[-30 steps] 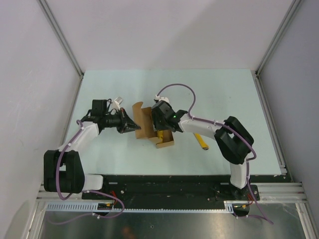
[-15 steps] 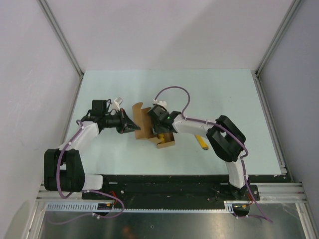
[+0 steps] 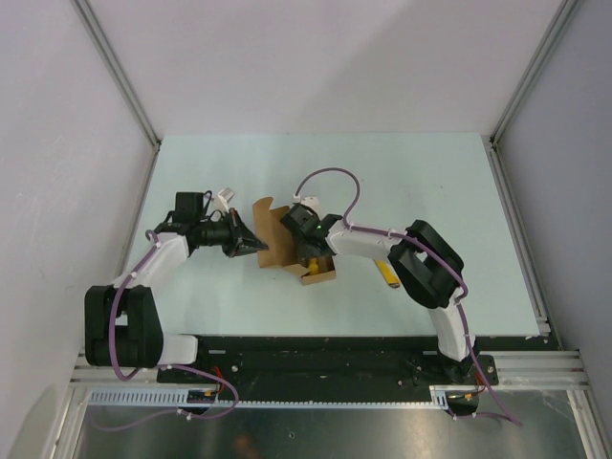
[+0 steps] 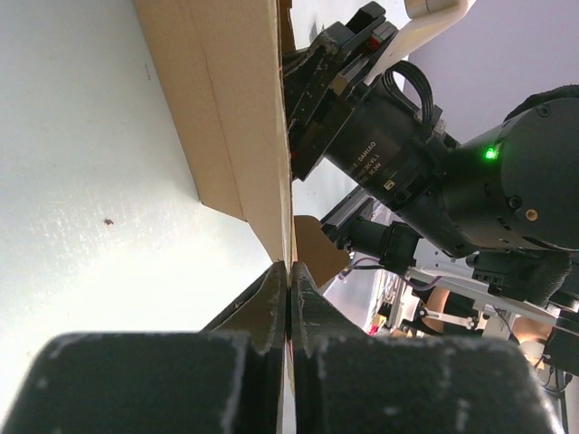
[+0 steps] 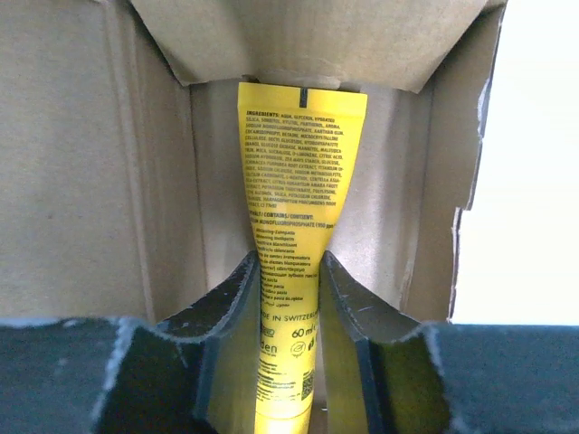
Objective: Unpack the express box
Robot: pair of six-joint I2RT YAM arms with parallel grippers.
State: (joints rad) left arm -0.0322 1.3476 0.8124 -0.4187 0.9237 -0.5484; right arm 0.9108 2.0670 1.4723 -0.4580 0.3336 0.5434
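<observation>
Jaws of the left gripper are pressed together on a flap edge of the box, mid-frame in the top view, probably to keep it open and steady. Inside it, the right gripper is clamped on a yellow tube, apparently to lift it out.

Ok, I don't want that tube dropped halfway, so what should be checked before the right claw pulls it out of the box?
1. Left claw shut on a flap of the express box: ok.
2. Right claw inside the box, fingers against both sides of the yellow tube: ok.
3. Grip firm enough to lift: cannot tell.
4. Tube's far end free at the box's back wall: cannot tell.
5. Utility knife lying apart from the box: ok.
</observation>
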